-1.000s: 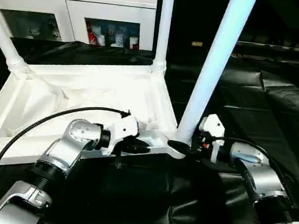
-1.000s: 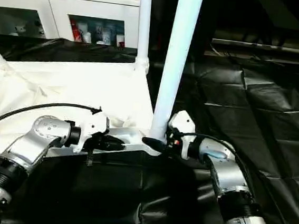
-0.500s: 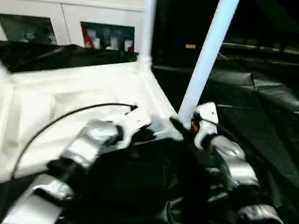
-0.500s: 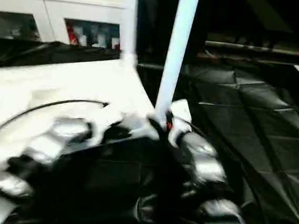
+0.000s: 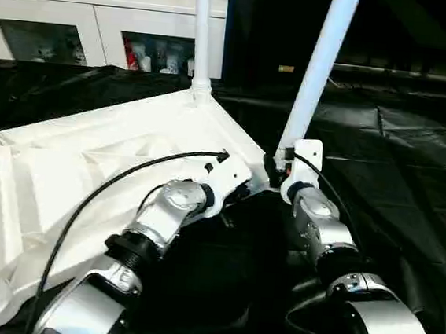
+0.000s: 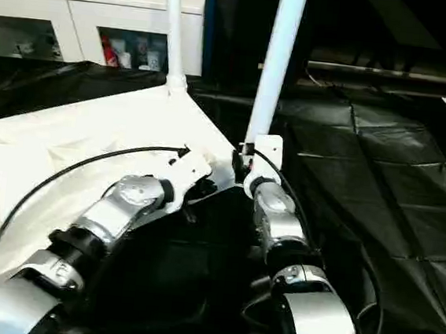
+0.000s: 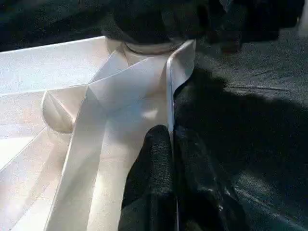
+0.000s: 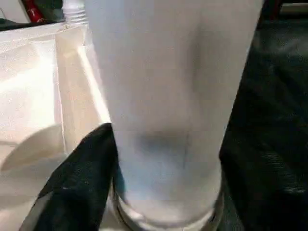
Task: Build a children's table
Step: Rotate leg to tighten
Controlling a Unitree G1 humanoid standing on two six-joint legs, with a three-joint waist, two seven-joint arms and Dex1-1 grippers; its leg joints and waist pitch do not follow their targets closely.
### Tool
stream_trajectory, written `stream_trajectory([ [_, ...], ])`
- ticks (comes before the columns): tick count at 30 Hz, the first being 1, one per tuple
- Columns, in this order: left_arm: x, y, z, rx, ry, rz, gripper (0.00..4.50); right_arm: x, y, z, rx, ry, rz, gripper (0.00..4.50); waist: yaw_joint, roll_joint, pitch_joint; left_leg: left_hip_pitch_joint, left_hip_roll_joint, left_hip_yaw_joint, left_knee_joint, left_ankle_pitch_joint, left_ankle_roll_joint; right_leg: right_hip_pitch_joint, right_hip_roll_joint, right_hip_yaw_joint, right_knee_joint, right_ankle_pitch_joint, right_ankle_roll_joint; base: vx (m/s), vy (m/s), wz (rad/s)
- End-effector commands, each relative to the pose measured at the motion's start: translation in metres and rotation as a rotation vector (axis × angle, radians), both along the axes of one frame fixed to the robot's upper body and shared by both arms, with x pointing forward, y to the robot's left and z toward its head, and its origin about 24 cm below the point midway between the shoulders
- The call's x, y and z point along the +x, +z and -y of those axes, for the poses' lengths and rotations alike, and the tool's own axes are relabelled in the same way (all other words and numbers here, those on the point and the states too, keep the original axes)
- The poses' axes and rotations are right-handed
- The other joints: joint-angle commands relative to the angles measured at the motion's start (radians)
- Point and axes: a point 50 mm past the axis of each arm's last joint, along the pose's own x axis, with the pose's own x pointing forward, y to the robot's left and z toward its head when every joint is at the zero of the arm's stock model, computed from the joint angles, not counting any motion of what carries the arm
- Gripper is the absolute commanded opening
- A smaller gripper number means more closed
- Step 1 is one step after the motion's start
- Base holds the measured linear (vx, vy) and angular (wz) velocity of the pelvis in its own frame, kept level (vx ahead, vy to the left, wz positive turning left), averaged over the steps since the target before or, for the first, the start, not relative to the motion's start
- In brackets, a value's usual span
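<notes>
Tabletop (image 5: 112, 164) upside down on black sheet (image 5: 397, 168). Left pincer (image 7: 171, 159) pinched on rim. Right pincer (image 8: 163, 183) straddles near leg (image 5: 315, 73) at socket, grip uncertain. Risk: rim slips, leg tilts.

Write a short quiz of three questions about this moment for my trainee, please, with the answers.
1. True or false: the tabletop lies with its ribbed underside facing up.
2. Which gripper pinches the tabletop's rim, left or right?
3. Fill in: the right gripper is at the base of an upright ____.

Key: 1 true. 2 the left gripper. 3 leg.
</notes>
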Motion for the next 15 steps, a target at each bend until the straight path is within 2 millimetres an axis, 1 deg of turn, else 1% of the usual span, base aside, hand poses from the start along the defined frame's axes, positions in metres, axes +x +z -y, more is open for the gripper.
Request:
stream_trajectory([
  [1, -0.004, -0.007, -0.009, 0.006, -0.020, -0.006, 0.00, 0.000, 0.000, 0.012, 0.007, -0.022, 0.011, 3.67, 0.002, -0.009, -0.064, 0.002, 0.033, -0.007, -0.070, -0.222, 0.039, 0.049, -0.065, 0.052, -0.085, -0.253, -0.186, 0.000, 0.000, 0.00],
  [2, -0.005, -0.008, -0.015, 0.010, -0.044, -0.008, 0.00, 0.001, 0.005, 0.018, 0.020, 0.022, 0.046, 3.71, 0.004, -0.009, -0.065, 0.000, 0.033, -0.006, -0.068, -0.210, 0.046, 0.052, -0.066, 0.051, -0.083, -0.245, -0.189, 0.000, 0.000, 0.00],
  [3, -0.006, -0.007, -0.017, 0.008, -0.053, -0.007, 0.00, 0.001, 0.007, 0.020, 0.021, 0.049, 0.059, 3.78, 0.004, -0.008, -0.065, -0.002, 0.034, -0.006, -0.068, -0.204, 0.054, 0.052, -0.065, 0.051, -0.081, -0.235, -0.193, 0.000, 0.000, 0.00],
  [4, -0.007, -0.007, -0.018, 0.006, -0.063, -0.005, 0.00, 0.000, 0.009, 0.021, 0.018, 0.071, 0.067, 3.92, 0.003, -0.010, -0.064, -0.003, 0.035, -0.006, -0.068, -0.202, 0.057, 0.052, -0.065, 0.051, -0.081, -0.232, -0.194, 0.000, 0.000, 0.00],
  [5, -0.007, -0.007, -0.019, 0.006, -0.065, -0.008, 0.00, 0.000, 0.009, 0.022, 0.015, 0.093, 0.070, 3.92, 0.004, -0.008, -0.065, -0.002, 0.036, -0.006, -0.068, -0.194, 0.060, 0.053, -0.065, 0.051, -0.080, -0.224, -0.197, 0.000, 0.000, 0.00],
  [7, -0.011, -0.006, -0.029, 0.006, -0.129, -0.006, 0.00, -0.012, 0.014, 0.030, -0.024, 0.340, 0.099, 3.92, 0.007, -0.009, -0.065, -0.003, 0.038, -0.007, -0.066, -0.183, 0.072, 0.056, -0.064, 0.051, -0.075, -0.191, -0.201, 0.000, 0.000, 0.00],
  [8, -0.013, -0.006, -0.032, 0.004, -0.154, -0.007, 0.00, -0.017, 0.015, 0.033, -0.022, 0.419, 0.096, 3.92, 0.008, -0.012, -0.064, -0.004, 0.035, -0.006, -0.066, -0.184, 0.085, 0.059, -0.059, 0.050, -0.076, -0.180, -0.199, 0.000, 0.000, 0.00],
  [9, -0.015, -0.006, -0.034, 0.003, -0.177, -0.011, 0.00, -0.022, 0.015, 0.035, -0.018, 0.488, 0.090, 3.92, 0.011, -0.007, -0.064, -0.005, 0.040, -0.009, -0.065, -0.176, 0.103, 0.059, -0.063, 0.053, -0.071, -0.153, -0.199, 0.000, 0.000, 0.00],
  [10, -0.016, -0.006, -0.038, 0.012, -0.195, -0.015, 0.00, -0.030, 0.017, 0.041, -0.012, 0.573, 0.080, 3.92, 0.008, -0.010, -0.063, -0.007, 0.039, -0.007, -0.067, -0.182, 0.104, 0.059, -0.060, 0.051, -0.074, -0.165, -0.198, 0.000, 0.000, 0.00],
  [11, -0.016, -0.006, -0.038, 0.012, -0.195, -0.015, 0.00, -0.030, 0.017, 0.041, -0.012, 0.573, 0.080, 3.92, 0.007, -0.009, -0.062, -0.006, 0.036, -0.007, -0.067, -0.190, 0.103, 0.060, -0.058, 0.050, -0.075, -0.182, -0.199, 0.000, 0.000, 0.00],
  [12, -0.017, -0.006, -0.041, 0.024, -0.205, -0.014, 0.00, -0.035, 0.018, 0.043, -0.009, 0.615, 0.075, 3.92, 0.009, -0.011, -0.063, -0.002, 0.039, -0.006, -0.066, -0.200, 0.095, 0.057, -0.064, 0.052, -0.078, -0.207, -0.200, 0.000, 0.000, 0.00],
  [13, -0.017, -0.006, -0.047, 0.038, -0.209, -0.012, 0.00, -0.041, 0.021, 0.047, 0.016, 0.668, 0.062, 3.92, 0.009, -0.004, -0.061, -0.003, 0.038, -0.007, -0.068, -0.211, 0.088, 0.058, -0.060, 0.051, -0.081, -0.237, -0.196, 0.000, 0.000, 0.00],
  [14, -0.017, -0.005, -0.052, 0.044, -0.223, -0.015, 0.00, -0.047, 0.025, 0.049, 0.030, 0.732, 0.054, 3.92, 0.008, -0.006, -0.060, -0.001, 0.039, -0.008, -0.068, -0.217, 0.090, 0.059, -0.059, 0.052, -0.085, -0.238, -0.188, 0.000, 0.000, 0.00],
  [15, -0.018, -0.004, -0.054, 0.043, -0.236, -0.018, 0.00, -0.050, 0.027, 0.050, 0.030, 0.764, 0.048, 3.92, 0.008, -0.005, -0.061, -0.003, 0.040, -0.009, -0.070, -0.217, 0.088, 0.059, -0.060, 0.052, -0.083, -0.234, -0.189, 0.000, 0.000, 0.00],
])
